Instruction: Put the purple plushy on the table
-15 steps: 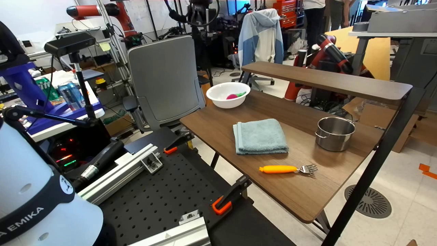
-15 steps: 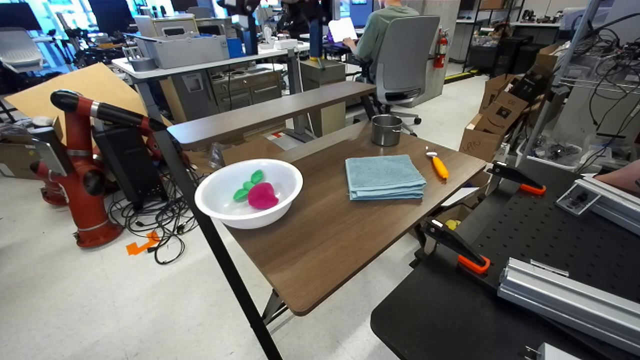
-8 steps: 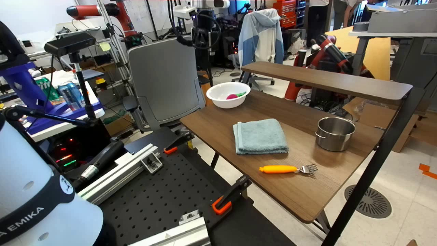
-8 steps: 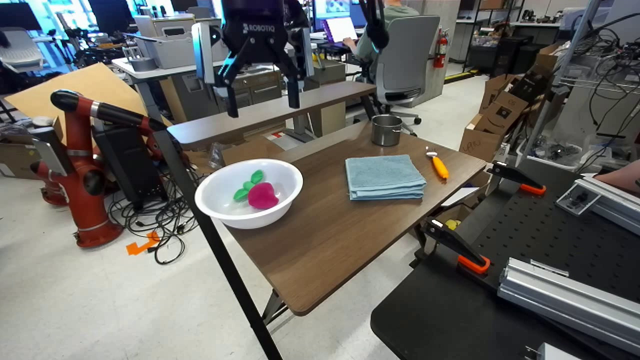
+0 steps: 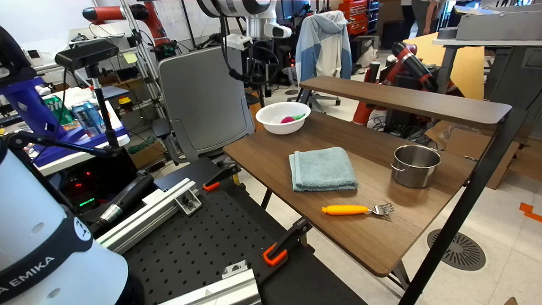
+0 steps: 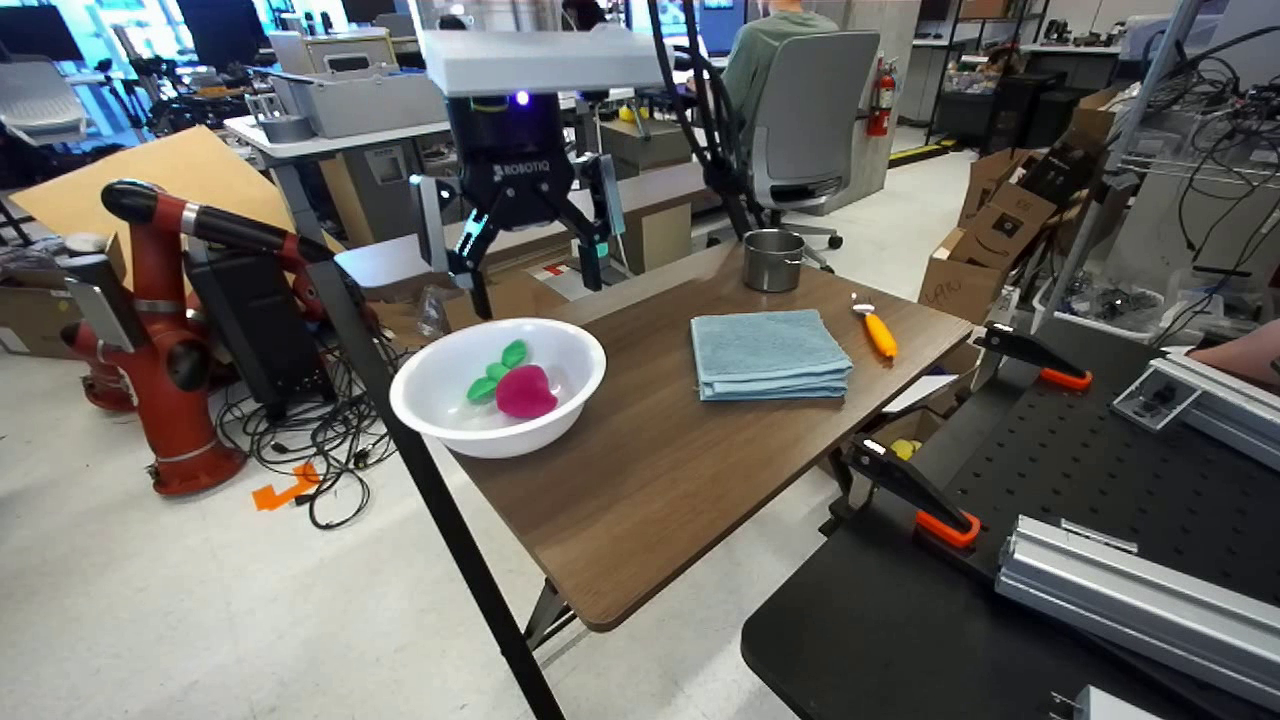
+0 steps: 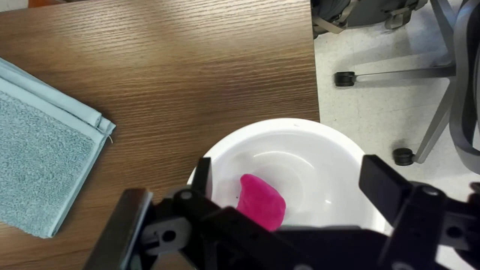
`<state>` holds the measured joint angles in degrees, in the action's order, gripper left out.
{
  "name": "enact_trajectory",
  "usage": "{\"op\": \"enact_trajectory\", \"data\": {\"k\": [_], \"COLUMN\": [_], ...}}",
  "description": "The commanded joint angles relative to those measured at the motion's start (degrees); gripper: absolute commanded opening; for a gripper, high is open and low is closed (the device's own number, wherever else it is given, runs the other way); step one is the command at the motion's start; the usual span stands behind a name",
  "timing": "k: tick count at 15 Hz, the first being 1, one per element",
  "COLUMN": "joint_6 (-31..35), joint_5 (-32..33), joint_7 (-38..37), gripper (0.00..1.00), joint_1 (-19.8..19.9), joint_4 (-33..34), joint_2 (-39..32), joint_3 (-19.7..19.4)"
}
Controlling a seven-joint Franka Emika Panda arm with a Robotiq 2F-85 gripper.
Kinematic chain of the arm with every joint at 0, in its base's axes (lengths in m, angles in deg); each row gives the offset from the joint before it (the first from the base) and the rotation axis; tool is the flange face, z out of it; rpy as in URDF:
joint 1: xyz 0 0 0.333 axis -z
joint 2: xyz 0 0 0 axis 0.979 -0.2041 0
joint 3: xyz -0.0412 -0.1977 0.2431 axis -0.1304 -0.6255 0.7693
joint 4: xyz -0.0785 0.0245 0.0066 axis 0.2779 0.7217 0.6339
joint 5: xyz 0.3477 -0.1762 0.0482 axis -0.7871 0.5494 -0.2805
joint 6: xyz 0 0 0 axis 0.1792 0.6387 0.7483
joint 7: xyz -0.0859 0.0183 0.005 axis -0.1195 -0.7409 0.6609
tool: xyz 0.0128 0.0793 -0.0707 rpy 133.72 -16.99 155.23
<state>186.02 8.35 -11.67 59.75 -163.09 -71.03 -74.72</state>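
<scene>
The purple plushy, a magenta lump with green leaves, lies in a white bowl. It also shows in an exterior view and in the wrist view, where the gripper hides its lower part. The bowl stands at one end of the brown table. My gripper is open and empty, pointing down above the bowl. In the wrist view its fingertips are wide apart, with the plushy seen between them, nearer the left finger. In an exterior view the gripper's lower part shows small behind the bowl.
A folded teal cloth lies mid-table. A steel pot and an orange-handled fork are at the far end from the bowl. A raised brown shelf runs along the table's back. A grey chair stands near the bowl's end.
The arm has come down into view from above. My gripper has lowered toward the bowl, staying open. The plushy, bowl and other table items have not moved.
</scene>
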Motion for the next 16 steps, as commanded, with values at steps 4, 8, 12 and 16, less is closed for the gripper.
{"op": "enact_trajectory", "data": {"k": [4,8,12,16], "joint_6": [0.2,0.5,0.3,0.5], "joint_5": [0.3,0.1,0.1,0.2], "joint_7": [-4.0,-5.7,-7.7,-9.8], "gripper": [1.00,1.00,1.00,1.00], "joint_1": [-2.5,-2.8,-2.8,-3.0], "joint_4": [6.2,8.8,11.2,13.0], "joint_2": [-7.2,-10.0,-12.3,-14.5], "joint_3": [-3.0,-3.9,-4.8,-5.5]}}
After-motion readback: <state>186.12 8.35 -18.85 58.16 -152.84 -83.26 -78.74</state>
